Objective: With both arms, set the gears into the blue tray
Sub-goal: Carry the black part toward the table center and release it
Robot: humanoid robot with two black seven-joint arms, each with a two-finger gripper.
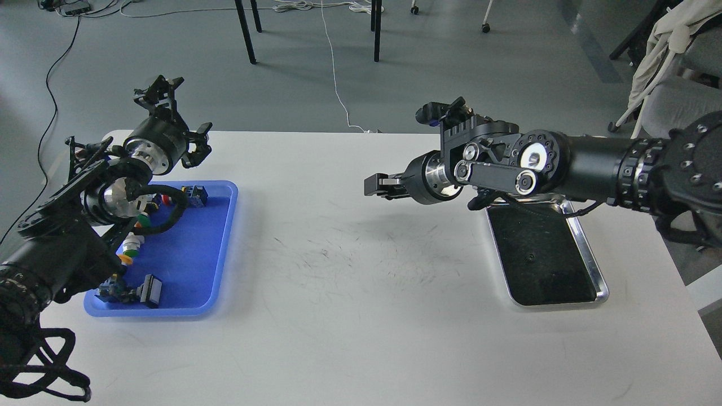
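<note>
Now the right gripper (373,185) hangs over the bare worktop (350,270), jaws apparently pinched narrow and perhaps carrying a gear toward the blue tray (194,254); the left gripper's (161,90) jaws are wide open.

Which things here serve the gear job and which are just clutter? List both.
Job: gear, steel tray, blue tray, left gripper, right gripper.
Lying about: push-button switches, white floor cable.
</note>
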